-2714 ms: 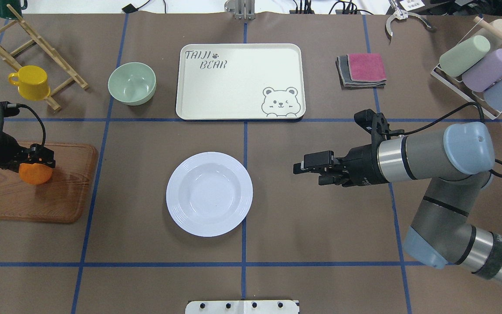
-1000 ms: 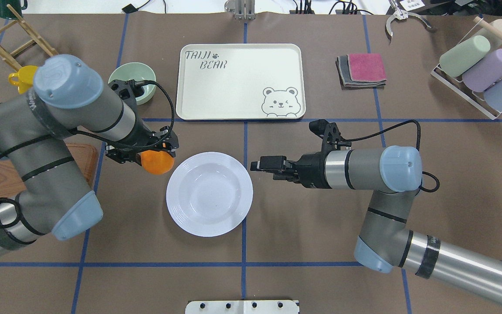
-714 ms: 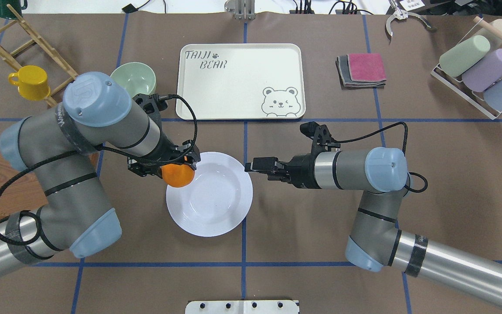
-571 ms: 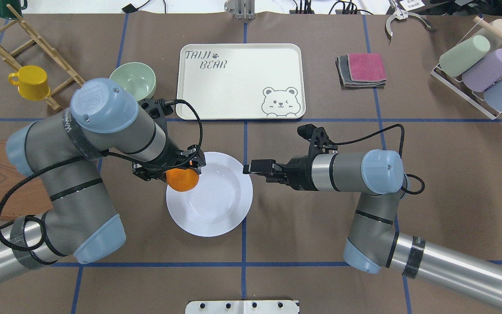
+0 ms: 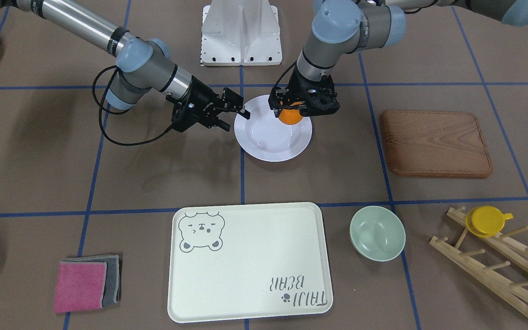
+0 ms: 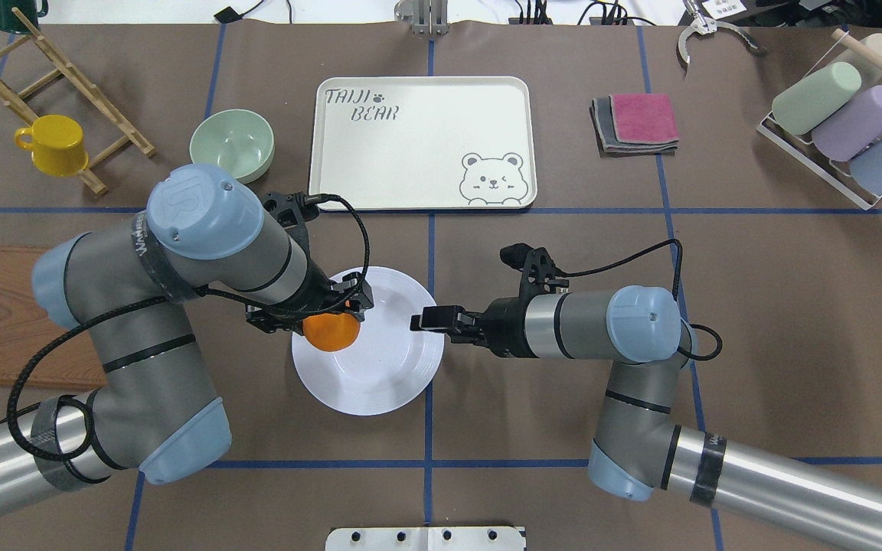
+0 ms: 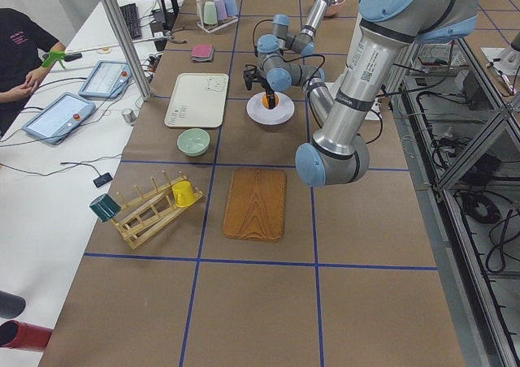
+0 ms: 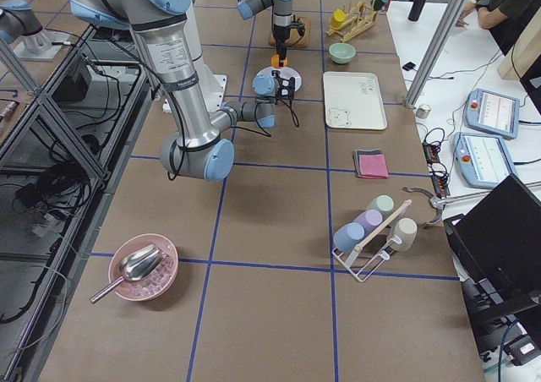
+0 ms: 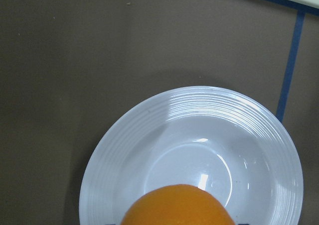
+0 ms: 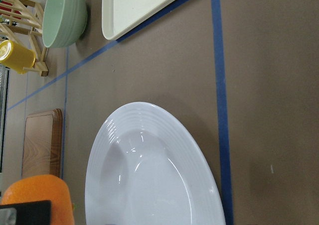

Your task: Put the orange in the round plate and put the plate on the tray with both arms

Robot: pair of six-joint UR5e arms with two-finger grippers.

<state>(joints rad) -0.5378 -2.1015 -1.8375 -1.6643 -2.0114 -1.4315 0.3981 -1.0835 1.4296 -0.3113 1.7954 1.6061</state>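
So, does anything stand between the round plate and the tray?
Nothing visible does. Only bare table lies between the round plate and the tray; the green bowl stands off to the tray's side.

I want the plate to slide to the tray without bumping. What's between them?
Nothing is in the way. The overhead view shows only bare brown table and a blue tape line between the plate and the tray.
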